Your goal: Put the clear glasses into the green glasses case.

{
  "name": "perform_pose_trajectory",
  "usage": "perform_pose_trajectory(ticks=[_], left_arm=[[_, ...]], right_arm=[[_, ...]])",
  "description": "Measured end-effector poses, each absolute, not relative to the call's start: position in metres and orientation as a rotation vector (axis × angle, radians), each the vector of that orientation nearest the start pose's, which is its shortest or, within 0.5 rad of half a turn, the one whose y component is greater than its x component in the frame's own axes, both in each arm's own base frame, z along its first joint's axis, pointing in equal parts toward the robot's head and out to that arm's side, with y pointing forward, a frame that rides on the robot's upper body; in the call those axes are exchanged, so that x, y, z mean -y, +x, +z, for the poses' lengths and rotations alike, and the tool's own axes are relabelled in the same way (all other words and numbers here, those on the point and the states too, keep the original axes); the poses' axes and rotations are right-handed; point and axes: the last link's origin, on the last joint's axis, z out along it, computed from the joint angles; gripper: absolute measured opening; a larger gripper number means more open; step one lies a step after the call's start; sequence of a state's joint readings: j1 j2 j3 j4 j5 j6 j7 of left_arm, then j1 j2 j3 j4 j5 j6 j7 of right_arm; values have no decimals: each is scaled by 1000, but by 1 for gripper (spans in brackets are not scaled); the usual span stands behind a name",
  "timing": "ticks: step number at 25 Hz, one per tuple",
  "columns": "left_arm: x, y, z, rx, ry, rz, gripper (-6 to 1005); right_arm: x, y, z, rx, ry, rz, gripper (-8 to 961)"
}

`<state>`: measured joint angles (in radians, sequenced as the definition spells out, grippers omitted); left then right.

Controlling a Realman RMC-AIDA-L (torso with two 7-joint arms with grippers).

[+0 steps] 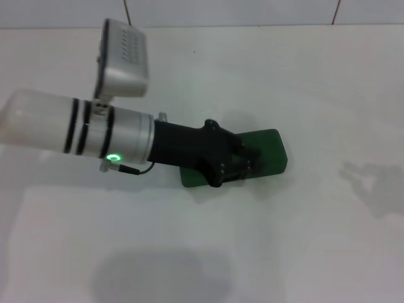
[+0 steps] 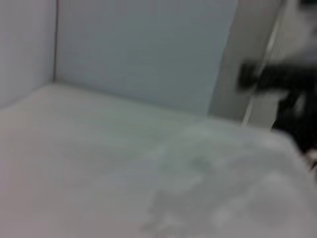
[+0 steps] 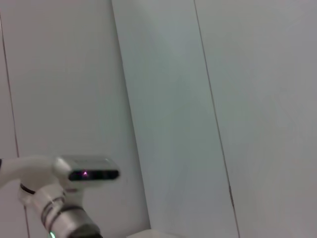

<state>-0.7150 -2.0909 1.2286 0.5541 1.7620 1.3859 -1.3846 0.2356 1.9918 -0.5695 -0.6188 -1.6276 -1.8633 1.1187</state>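
The left arm [image 1: 95,136] fills the left of the head view, nearest the camera, reaching toward frame centre. Its black left gripper [image 1: 237,165] sits over the green glasses case [image 1: 268,154], which lies on the white counter [image 1: 315,240] just right of centre; whether its fingers are spread or pressed together cannot be told. The case looks closed, though the gripper hides much of it. The clear glasses are not visible anywhere. The right gripper is blurred at the right of the left wrist view. The step in hand appears to be work at the case, perhaps its lid; next, the glasses must be located
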Motion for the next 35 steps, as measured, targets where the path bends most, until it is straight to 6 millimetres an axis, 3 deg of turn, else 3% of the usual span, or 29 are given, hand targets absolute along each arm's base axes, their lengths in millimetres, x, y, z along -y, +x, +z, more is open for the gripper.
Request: perform_pose_trajectory(ticks=[7, 11, 19, 22, 25, 30, 35], left_arm=[[-321, -170, -43, 376, -3116, -839, 212], [-298, -174, -32, 204, -3162, -984, 213], [-282, -192, -2, 224, -3079, -1089, 602], [-281, -205, 14, 269, -2987, -1138, 667], [-278, -217, 25, 314, -2917, -1158, 732], [-272, -226, 31, 352, -2885, -1180, 733], [-269, -229, 30, 351, -2887, -1172, 734]], right_arm=[[-251, 311, 76, -375, -2363, 1086, 155], [-255, 297, 64, -321, -2457, 1120, 156], [-265, 258, 30, -329, -2780, 1169, 323], [-268, 252, 25, -312, -2814, 1167, 386], [-269, 248, 25, -291, -2829, 1182, 530], [-269, 241, 28, -248, -2851, 1223, 794], [-270, 236, 26, -231, -2861, 1255, 794]])
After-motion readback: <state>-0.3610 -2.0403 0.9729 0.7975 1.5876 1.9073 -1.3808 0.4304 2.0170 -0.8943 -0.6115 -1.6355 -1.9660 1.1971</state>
